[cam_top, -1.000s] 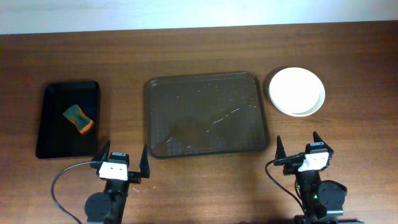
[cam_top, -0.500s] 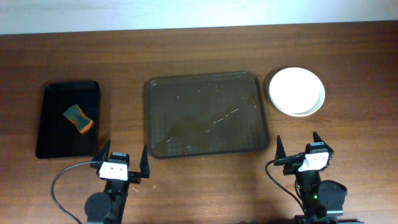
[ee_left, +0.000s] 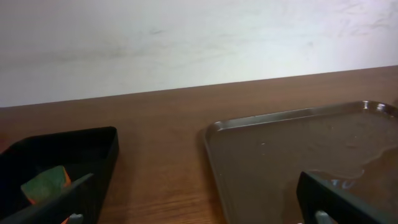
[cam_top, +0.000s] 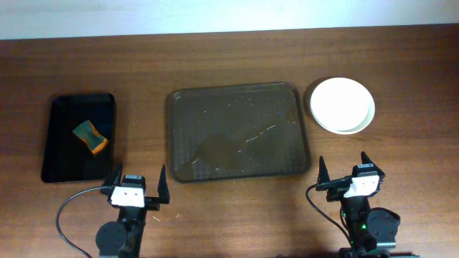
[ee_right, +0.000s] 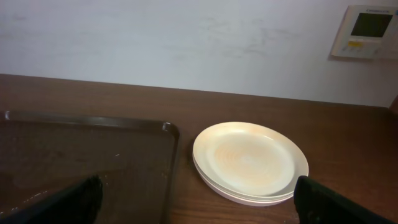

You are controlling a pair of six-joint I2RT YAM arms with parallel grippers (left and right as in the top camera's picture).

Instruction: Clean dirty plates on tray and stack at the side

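Note:
The dark brown tray [cam_top: 237,132] lies mid-table with wet streaks and no plate on it; it also shows in the left wrist view [ee_left: 292,155] and the right wrist view [ee_right: 81,155]. The white plates [cam_top: 342,104] sit stacked on the wood to the right of the tray, and in the right wrist view [ee_right: 250,160]. My left gripper [cam_top: 137,185] is open and empty at the front left, below the gap between the two trays. My right gripper [cam_top: 343,170] is open and empty at the front right, below the plate stack.
A small black tray [cam_top: 77,136] at the left holds a green and orange sponge [cam_top: 90,136], also in the left wrist view [ee_left: 46,183]. A white wall runs behind the table, with a wall panel [ee_right: 367,31] at the right.
My left gripper has shifted slightly to the left. The right gripper, tray and plates have not moved.

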